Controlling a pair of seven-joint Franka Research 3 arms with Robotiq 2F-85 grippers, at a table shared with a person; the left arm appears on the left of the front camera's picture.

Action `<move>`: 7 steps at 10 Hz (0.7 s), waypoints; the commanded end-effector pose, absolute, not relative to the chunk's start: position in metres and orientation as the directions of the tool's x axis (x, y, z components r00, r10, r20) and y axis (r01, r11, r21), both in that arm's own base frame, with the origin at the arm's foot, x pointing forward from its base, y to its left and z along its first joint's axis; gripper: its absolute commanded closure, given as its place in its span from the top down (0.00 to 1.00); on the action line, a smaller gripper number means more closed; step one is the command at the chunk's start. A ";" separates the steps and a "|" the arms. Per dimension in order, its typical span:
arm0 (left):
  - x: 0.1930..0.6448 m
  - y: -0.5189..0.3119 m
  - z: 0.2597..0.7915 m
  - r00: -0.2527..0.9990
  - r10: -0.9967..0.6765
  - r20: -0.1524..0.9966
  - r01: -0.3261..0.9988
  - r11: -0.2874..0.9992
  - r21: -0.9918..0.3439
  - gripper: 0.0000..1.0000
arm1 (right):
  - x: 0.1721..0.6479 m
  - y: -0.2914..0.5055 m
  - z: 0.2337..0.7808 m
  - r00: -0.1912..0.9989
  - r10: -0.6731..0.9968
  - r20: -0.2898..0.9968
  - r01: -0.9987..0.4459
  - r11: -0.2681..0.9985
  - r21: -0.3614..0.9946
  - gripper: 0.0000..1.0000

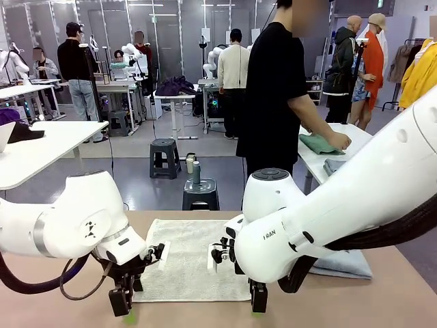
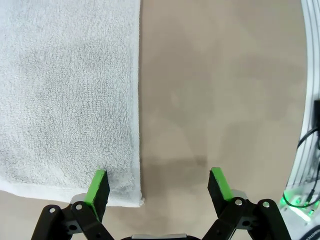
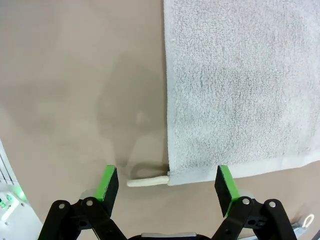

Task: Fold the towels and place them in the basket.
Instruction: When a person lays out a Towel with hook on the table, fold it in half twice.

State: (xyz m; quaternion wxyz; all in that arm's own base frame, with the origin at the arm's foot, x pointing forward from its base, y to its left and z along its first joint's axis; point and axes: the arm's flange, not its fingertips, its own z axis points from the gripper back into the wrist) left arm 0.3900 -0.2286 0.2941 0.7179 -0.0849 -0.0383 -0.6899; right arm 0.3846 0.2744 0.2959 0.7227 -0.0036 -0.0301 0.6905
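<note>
The cream towel (image 1: 191, 263) is laid flat on the desk (image 1: 389, 301). At its near left corner the left tool (image 2: 158, 175) is held wide open and empty. At its near right corner the right tool (image 3: 166, 172) is likewise spread, gripping nothing. The blue-grey towel (image 1: 345, 265) is seen folded to its right.

Two towels on the table (image 1: 403, 301) — the cream towel (image 1: 191, 263) spread out, the blue-grey towel (image 1: 345, 263) to its right.
The cream towel is soft terry, lying open, flat and smooth at the table's middle, its near hem close to the near edge — a small white loop (image 3: 146, 181) sticks out sideways from one near corner. The blue-grey towel lies low and flat toward the right edge, only partly visible.
</note>
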 end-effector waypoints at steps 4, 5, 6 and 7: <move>0.396 -0.241 0.291 0.059 -0.991 0.116 0.998 0.057 -0.017 1.00 | 0.394 0.277 0.292 0.049 0.998 0.040 -0.998 0.050 -0.043 0.97; 0.395 -0.244 0.294 0.054 -0.993 0.109 0.998 0.055 0.011 0.98 | 0.396 0.278 0.291 0.049 0.998 0.042 -0.998 0.051 -0.042 0.97; 0.397 -0.246 0.295 0.055 -0.994 0.093 0.998 0.057 0.014 0.98 | 0.397 0.278 0.290 0.049 0.998 0.040 -0.998 0.051 -0.042 0.97; 0.398 -0.251 0.296 0.057 -0.994 0.089 0.998 0.058 0.009 0.96 | 0.397 0.277 0.290 0.050 0.998 0.040 -0.998 0.052 -0.042 0.97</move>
